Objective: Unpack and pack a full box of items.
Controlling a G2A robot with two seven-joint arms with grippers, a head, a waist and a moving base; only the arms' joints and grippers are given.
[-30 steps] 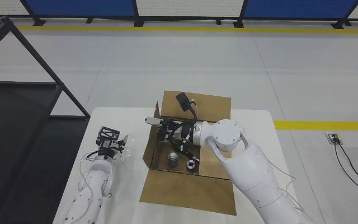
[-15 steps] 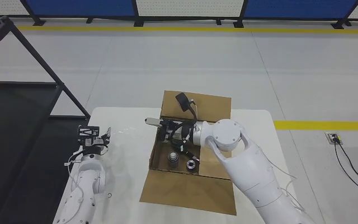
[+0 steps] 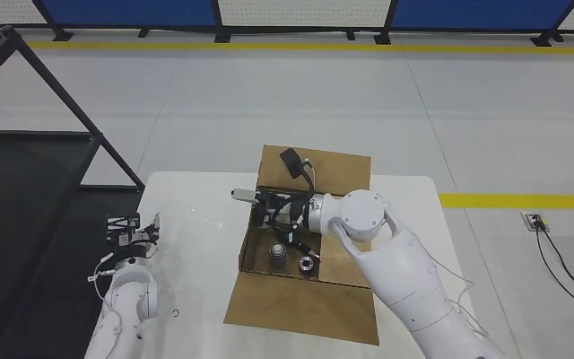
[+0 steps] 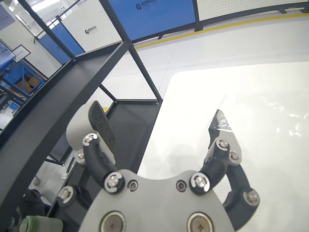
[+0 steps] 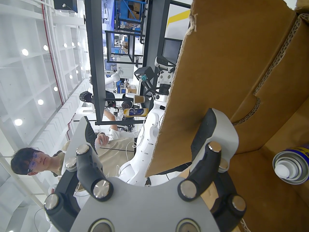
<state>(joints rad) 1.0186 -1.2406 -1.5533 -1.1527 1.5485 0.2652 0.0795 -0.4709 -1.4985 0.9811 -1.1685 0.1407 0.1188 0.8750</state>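
An open cardboard box (image 3: 345, 170) stands mid-table with its flaps spread. My right gripper (image 3: 256, 199) is at the box's left wall, open; in the right wrist view the gripper (image 5: 149, 121) straddles the upright left flap (image 5: 217, 56), one finger inside the box and one outside. A spray can (image 5: 289, 167) stands in the box, seen from above as a dark can (image 3: 278, 256) beside a small round item (image 3: 307, 263). My left gripper (image 3: 133, 226) hangs open and empty over the table's left edge (image 4: 159, 119).
A black metal rack (image 3: 45, 179) stands just off the white table's (image 3: 197, 269) left side, close to my left gripper. The front flap (image 3: 296, 310) lies flat toward the table's near edge.
My left arm has swung left, from beside the box to the table's left edge. The box's left flap, leaning outward a second ago, now stands upright. My right gripper has stayed put.
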